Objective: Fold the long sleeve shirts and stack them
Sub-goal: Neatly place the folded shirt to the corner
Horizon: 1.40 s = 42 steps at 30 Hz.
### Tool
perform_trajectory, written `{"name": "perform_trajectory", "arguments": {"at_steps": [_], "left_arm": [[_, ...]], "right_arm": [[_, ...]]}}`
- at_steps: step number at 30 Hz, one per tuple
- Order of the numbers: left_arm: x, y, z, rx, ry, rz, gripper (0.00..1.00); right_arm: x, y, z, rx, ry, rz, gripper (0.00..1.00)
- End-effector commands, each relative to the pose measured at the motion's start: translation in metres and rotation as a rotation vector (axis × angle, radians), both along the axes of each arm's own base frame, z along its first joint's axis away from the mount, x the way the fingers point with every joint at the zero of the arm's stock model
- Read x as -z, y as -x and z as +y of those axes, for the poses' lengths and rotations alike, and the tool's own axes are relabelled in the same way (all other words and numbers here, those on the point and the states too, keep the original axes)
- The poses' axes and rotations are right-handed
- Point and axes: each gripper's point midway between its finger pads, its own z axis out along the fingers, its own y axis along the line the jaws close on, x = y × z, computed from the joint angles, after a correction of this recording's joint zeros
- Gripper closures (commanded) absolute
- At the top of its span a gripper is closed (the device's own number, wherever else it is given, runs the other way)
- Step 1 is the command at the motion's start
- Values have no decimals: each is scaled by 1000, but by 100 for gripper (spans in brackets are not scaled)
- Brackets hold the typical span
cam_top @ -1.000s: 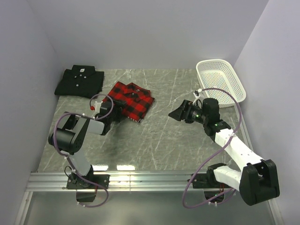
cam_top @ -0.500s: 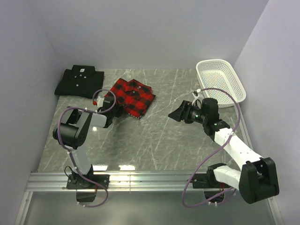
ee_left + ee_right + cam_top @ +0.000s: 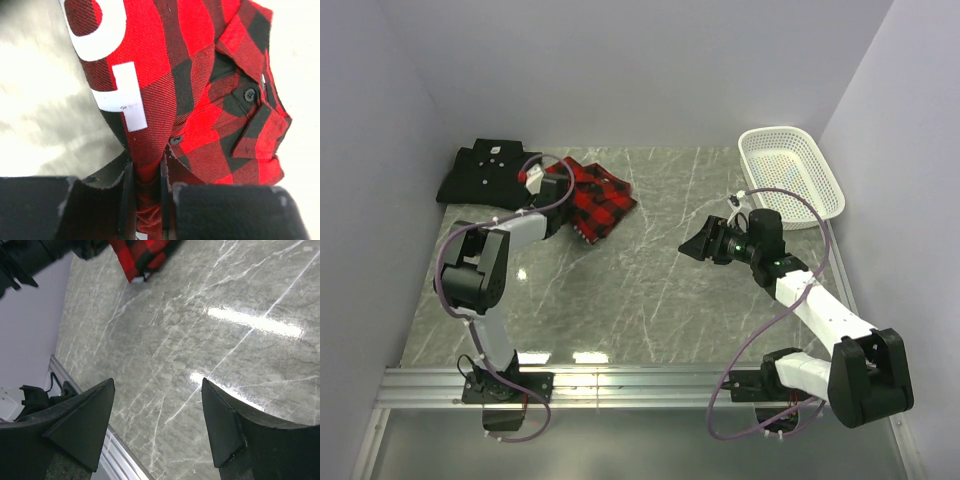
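1. Target for stacking: the black shirt (image 3: 485,172) lay folded at the far left corner of the table (image 3: 650,300).
2. Left gripper (image 3: 146,180) pinched a bunched fold of the plaid shirt (image 3: 200,100), jaws nearly together on the cloth, just right of the black one.
3. This step called for a firm pinch, a lift clear of the collar, and a square lowering onto the black shirt.
4. Right gripper (image 3: 157,425) stood spread, holding nothing.
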Motion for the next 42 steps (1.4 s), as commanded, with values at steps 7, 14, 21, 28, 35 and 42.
{"name": "perform_trajectory", "arguments": {"at_steps": [7, 14, 21, 28, 35, 42], "left_arm": [[-51, -49, 67, -2, -475, -33, 100], [-69, -73, 84, 13, -628, -61, 99], [-98, -98, 106, -19, -647, -152, 99], [-146, -115, 157, -153, -511, -299, 99], [-137, -94, 242, -482, -129, -403, 99], [-80, -71, 264, -670, 243, -415, 99]], "right_arm": [[-5, -4, -1, -12, 16, -36, 24], [-5, -5, -5, -5, 37, -39, 24], [-7, -7, -6, 0, 52, -54, 24], [-2, -7, -8, 6, 69, -34, 24], [-2, -9, -12, 22, 92, -44, 24], [-1, -8, -12, 16, 95, -42, 24]]}}
